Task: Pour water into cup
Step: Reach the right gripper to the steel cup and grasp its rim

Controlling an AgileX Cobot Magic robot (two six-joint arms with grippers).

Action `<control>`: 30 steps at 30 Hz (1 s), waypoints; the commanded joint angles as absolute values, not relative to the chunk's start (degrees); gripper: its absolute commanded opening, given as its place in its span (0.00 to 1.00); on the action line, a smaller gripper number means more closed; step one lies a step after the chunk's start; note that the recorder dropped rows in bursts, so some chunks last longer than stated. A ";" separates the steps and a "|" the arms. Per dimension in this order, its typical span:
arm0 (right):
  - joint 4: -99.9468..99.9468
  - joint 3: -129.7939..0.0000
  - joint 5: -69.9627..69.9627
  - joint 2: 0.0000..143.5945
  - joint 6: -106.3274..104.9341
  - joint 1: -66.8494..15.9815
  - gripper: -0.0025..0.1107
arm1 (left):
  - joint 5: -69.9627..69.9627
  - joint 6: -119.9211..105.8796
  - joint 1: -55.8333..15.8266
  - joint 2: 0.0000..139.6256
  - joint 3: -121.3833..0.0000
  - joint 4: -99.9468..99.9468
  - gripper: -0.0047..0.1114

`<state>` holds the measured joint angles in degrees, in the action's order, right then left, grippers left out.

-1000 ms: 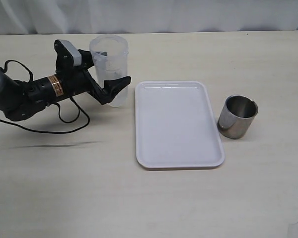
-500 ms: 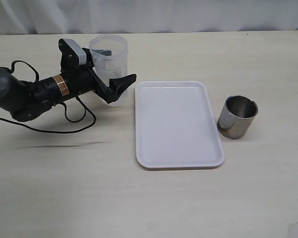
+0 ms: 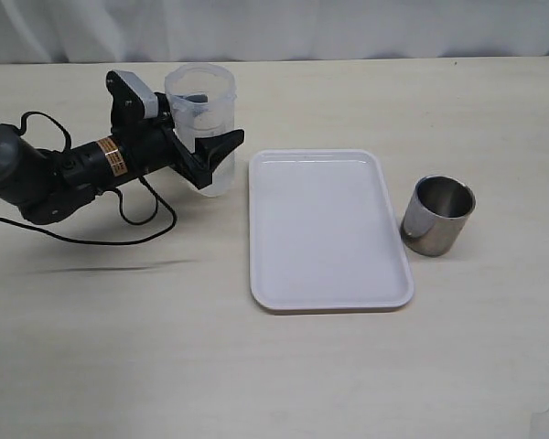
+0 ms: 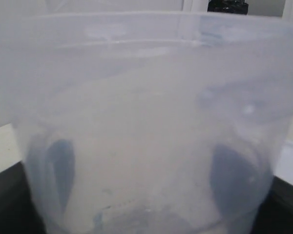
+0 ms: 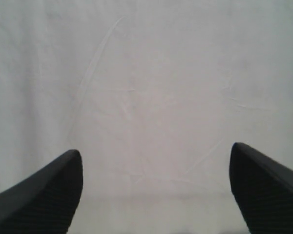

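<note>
So the left gripper had been drawn in from its wide straddle, and the beaker looked clamped, with pads seen pressed to both sides through the plastic. The grasp step was judged about done, with lifting and pouring left. The beaker was kept upright on the table, long axis vertical, mouth up; little could be made out of the water. The cup was stood mouth up past the tray, well apart. The right gripper was left open and empty.
</note>
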<state>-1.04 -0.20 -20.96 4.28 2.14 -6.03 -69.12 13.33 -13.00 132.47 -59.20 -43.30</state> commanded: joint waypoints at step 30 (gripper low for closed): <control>8.63 0.00 -47.58 64.57 0.00 -6.20 0.91 | -63.77 16.95 -13.33 132.46 -59.63 -42.82 0.04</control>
<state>4.32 -0.09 -40.89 59.98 0.54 -6.03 -67.06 16.69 -13.00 132.47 -59.60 -43.06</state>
